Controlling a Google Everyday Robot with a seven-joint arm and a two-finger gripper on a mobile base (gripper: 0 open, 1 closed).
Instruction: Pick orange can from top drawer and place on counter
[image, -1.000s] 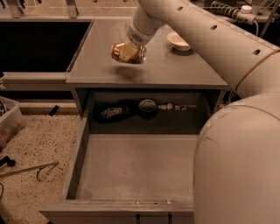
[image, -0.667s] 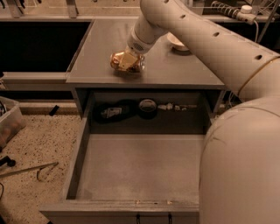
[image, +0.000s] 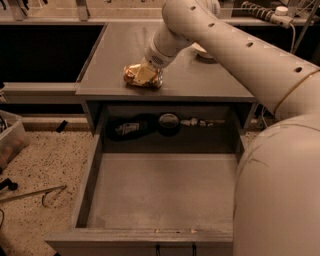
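The orange can (image: 134, 75) is a shiny, dented orange-gold can resting on the counter (image: 115, 47) near its front edge. My gripper (image: 145, 75) is down on the counter and opening around the orange can, with the white arm reaching in from the upper right. The top drawer (image: 160, 195) is pulled wide open below the counter, and its grey floor is bare. The white bowl (image: 202, 50) sits further back on the counter, mostly hidden behind my arm.
Dark items, a round black thing (image: 169, 121) and small pale bits lie on the shelf behind the drawer. My white arm body (image: 280, 190) fills the right side. A bin (image: 10, 137) and a bent metal rod (image: 35, 192) are on the speckled floor at left.
My gripper has lowered the orange can from above the counter down onto the counter surface, moving slightly toward the front edge.
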